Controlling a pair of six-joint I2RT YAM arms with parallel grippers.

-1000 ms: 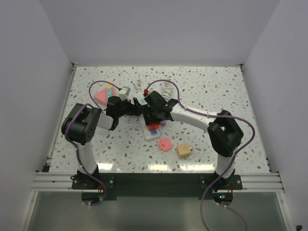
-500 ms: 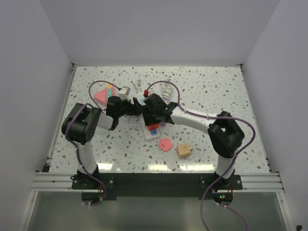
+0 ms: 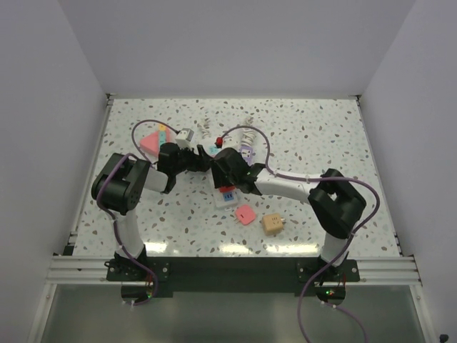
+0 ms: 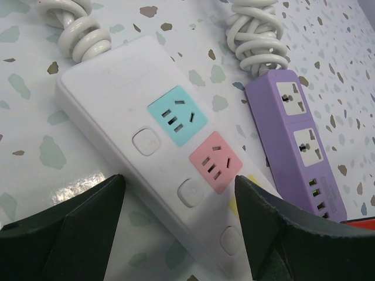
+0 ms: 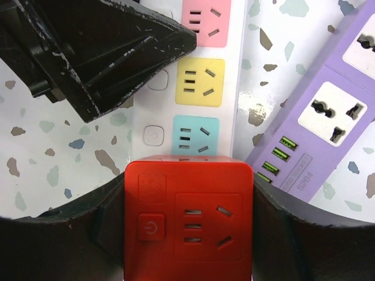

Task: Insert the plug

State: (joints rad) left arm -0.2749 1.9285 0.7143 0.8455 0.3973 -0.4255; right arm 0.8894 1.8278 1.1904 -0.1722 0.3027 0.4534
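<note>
The plug (image 5: 188, 222) is a red cube with a power button and a socket on its top face. My right gripper (image 5: 188, 237) is shut on its two sides. It hangs over the near end of the white power strip (image 5: 158, 111), just past the teal socket (image 5: 195, 134); its prongs are hidden. My left gripper (image 4: 179, 193) is open and is at the left edge of the same white strip (image 4: 117, 88) near its pink socket (image 4: 214, 161). In the top view the two grippers meet mid-table, left gripper (image 3: 202, 158) facing right gripper (image 3: 228, 179).
A purple power strip (image 4: 304, 146) lies right beside the white one, both with coiled white cords (image 4: 258, 35). A pink plug (image 3: 245, 214) and a tan plug (image 3: 271, 224) lie nearer the arms. A pink triangular piece (image 3: 150, 141) sits at the left.
My right gripper has turned a little with the red plug. My left gripper's jaws have narrowed a little at the strip's edge.
</note>
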